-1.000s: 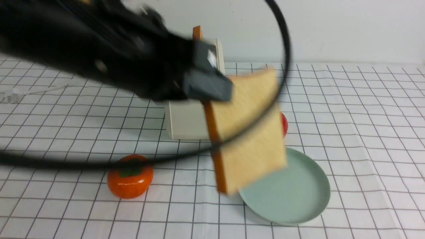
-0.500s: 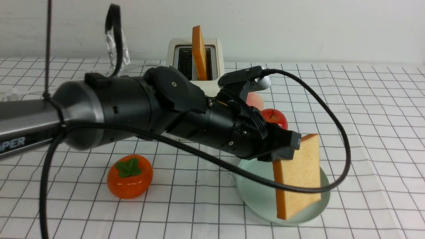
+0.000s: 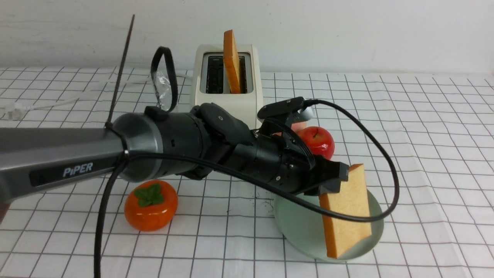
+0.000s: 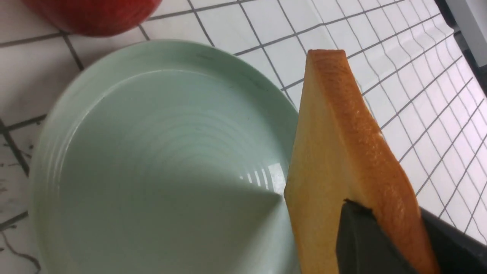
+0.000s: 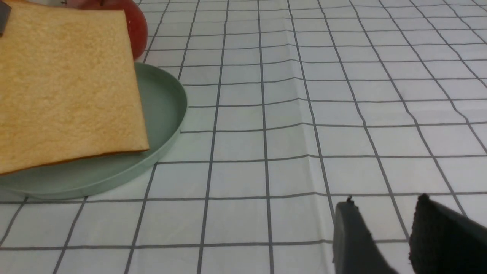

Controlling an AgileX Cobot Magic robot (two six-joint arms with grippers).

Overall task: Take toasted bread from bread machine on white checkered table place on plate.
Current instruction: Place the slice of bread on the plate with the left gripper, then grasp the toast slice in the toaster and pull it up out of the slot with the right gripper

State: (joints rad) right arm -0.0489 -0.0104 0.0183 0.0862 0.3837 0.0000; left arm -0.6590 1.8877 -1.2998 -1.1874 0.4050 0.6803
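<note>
Lowered slightly since half-second ago: left gripper [image 3: 341, 178], clamped on upper corner of toast [image 3: 347, 212]. Slice hangs tilted over plate [image 3: 297, 227]; contact unclear. Right gripper [image 5: 385, 201] jaws parted, empty, low over table [image 3: 424, 154]. Persimmon [image 3: 151, 205] left of plate. Apple [image 3: 318, 141] just behind plate. Toaster [image 3: 227, 100] farthest, second slice [image 3: 231, 61] upright in right slot.

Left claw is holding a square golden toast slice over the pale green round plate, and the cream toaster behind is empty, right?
Not empty: the front view shows a second golden toast slice standing in one slot of the boxy cream-white toaster. The rest holds: the left claw grips a square golden toast slice over the pale green round plate.
</note>
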